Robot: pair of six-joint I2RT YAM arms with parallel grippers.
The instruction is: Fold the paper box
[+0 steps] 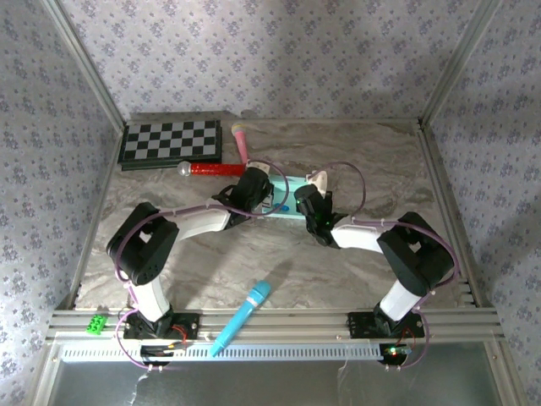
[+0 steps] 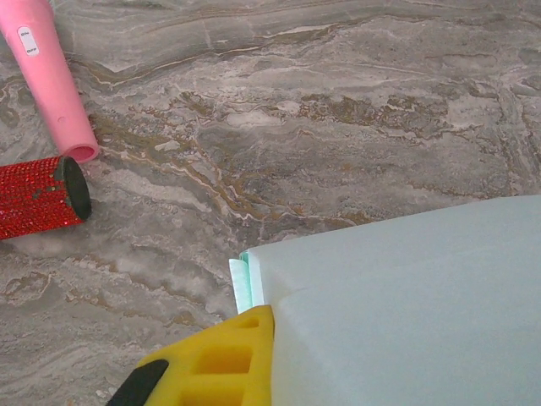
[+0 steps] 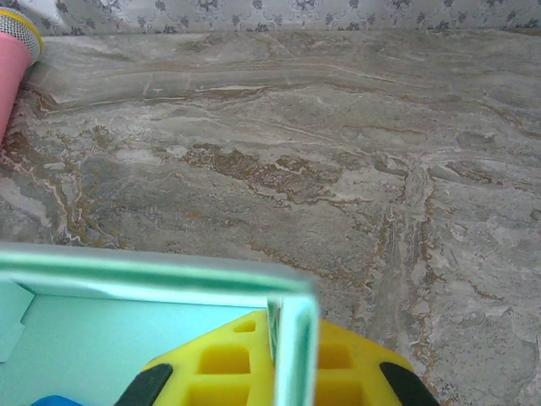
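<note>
One blue microphone [image 1: 245, 317] lies at the near edge of the table [image 1: 254, 262], between the arm bases. Mid-table, both arms meet at the paper box [image 1: 287, 186]. The right gripper [image 1: 306, 200] is clenched on one upright wall, with a yellow finger [image 3: 224, 364] on each side. The left gripper [image 1: 260, 193] is closed on the box's left panel. Beyond lie a red glitter microphone [image 1: 213, 168], a pink microphone [image 1: 241, 139] and a chessboard [image 1: 172, 142].

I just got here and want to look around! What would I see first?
Probably the two robot arms meeting mid-table, the left gripper and right gripper both pinching the pale mint paper box. Next, a glittery red microphone beside a checkerboard at the far left, and a bright blue microphone at the near edge.
</note>
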